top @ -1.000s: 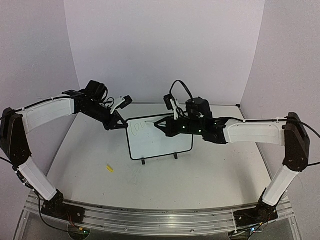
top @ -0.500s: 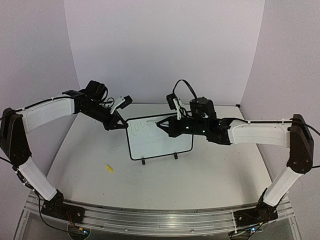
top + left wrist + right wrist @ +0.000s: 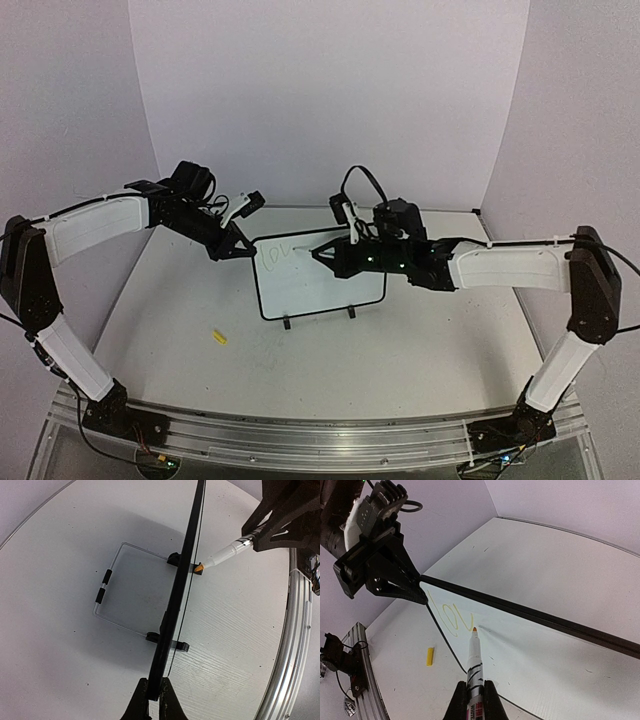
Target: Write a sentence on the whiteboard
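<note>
– White matte table (image 3: 400,350), pale walls. Hand states?
– My left hand (image 3: 152,706) is pinched narrow on the whiteboard (image 3: 320,285) frame, steadying it on its feet mid-table. My right hand (image 3: 475,702) is clamped on the marker (image 3: 475,662), its tip at the board just after the sentence (image 3: 451,616), which so far reads "lov".
– Failure modes?
– Excess tip pressure could tilt the thin, black-framed board or slip it from my pinch. The glossy face could let the nib skid. The ink is faint, so strokes may skip.
</note>
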You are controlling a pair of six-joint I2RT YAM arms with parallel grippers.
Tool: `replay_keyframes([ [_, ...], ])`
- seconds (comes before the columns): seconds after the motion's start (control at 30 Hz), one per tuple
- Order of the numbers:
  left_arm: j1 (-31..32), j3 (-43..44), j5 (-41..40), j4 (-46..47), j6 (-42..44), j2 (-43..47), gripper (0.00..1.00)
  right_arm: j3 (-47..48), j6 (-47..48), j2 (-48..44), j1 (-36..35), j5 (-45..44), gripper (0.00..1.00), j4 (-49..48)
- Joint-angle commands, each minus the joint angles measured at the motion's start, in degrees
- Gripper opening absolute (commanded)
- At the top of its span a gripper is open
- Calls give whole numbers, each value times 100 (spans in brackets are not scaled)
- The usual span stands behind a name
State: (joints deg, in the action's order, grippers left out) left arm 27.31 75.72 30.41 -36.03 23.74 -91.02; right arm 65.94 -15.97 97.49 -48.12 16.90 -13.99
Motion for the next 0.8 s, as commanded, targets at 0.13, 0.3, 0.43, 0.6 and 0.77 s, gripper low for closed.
replay_keyframes([
  [0.13,-77,96,-750,-72,225,33,0,276,-41,121,42,-212,0,-87],
  [0.3,-77,100,-748,-71,219,49,0,223,-80,90,74,-331,0,-36],
  [0.43,-76,92,-759,-76,222,60,0,155,-99,16,88,-454,0,-8],
  [0.6,-77,88,-757,-71,225,82,0,54,-100,-121,105,-563,0,13],
  [0.77,-77,86,-760,-71,221,80,0,-7,-84,-229,121,-643,0,34],
])
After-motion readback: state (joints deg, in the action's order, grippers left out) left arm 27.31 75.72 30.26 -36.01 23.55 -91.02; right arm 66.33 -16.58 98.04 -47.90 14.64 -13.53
